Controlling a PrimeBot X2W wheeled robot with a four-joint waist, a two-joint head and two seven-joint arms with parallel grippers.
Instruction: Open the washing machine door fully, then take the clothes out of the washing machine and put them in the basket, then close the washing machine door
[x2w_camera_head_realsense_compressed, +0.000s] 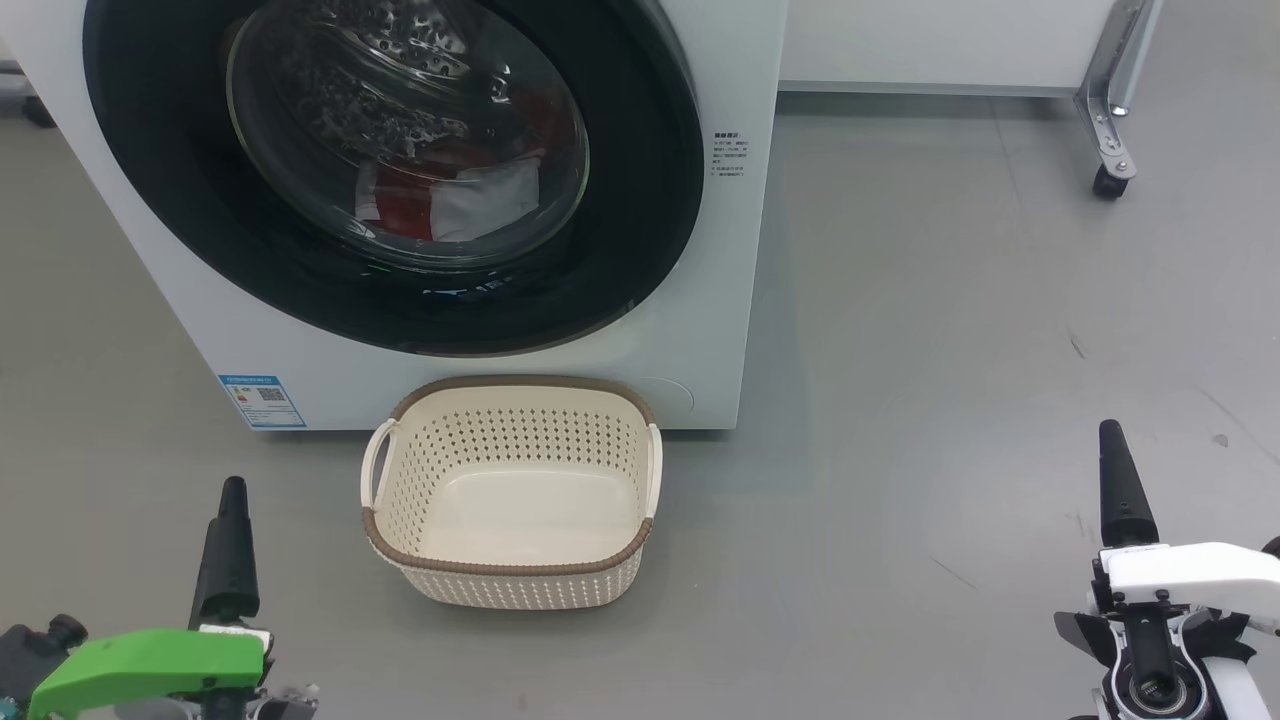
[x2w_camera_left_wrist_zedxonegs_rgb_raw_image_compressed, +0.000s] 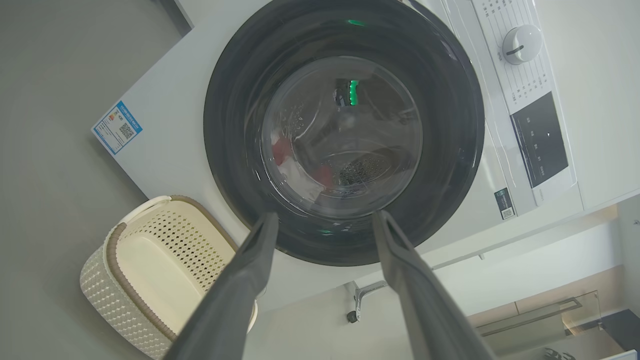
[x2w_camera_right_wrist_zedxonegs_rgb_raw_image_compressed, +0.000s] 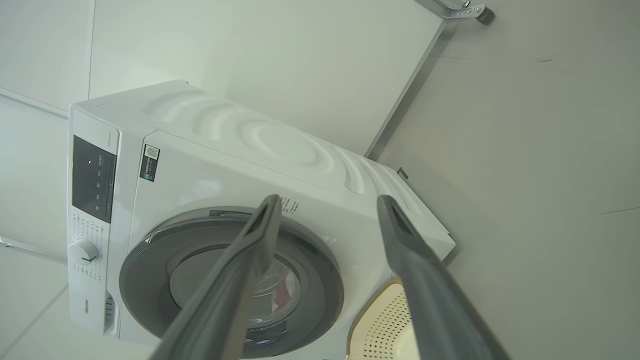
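Directly ahead, the washing machine (x2w_camera_head_realsense_compressed: 735, 260) stands on the grey floor (x2w_camera_head_realsense_compressed: 950, 350) with the washing machine door (x2w_camera_head_realsense_compressed: 640, 200) shut. The clothes (x2w_camera_head_realsense_compressed: 450, 195), red and white, lie behind its glass. The basket (x2w_camera_head_realsense_compressed: 515, 385) sits just in front of the machine, below the door. A metal leg with a caster (x2w_camera_head_realsense_compressed: 1108, 130) stands well apart at the right. Both arms are low and point toward the machine. The left gripper (x2w_camera_left_wrist_zedxonegs_rgb_raw_image_compressed: 325, 216) and the right gripper (x2w_camera_right_wrist_zedxonegs_rgb_raw_image_compressed: 328, 200) have their fingers spread wide, gripping nothing.

Can read one brand word (x2w_camera_right_wrist_zedxonegs_rgb_raw_image_compressed: 86, 306), "Hisense", sideways on the washing machine (x2w_camera_right_wrist_zedxonegs_rgb_raw_image_compressed: 225, 165), lower left of the right wrist view. Cannot make out the print on its blue label (x2w_camera_head_realsense_compressed: 262, 400) with QR code, the grey text block (x2w_camera_head_realsense_compressed: 728, 155) or the black QR sticker (x2w_camera_right_wrist_zedxonegs_rgb_raw_image_compressed: 149, 162): too small.
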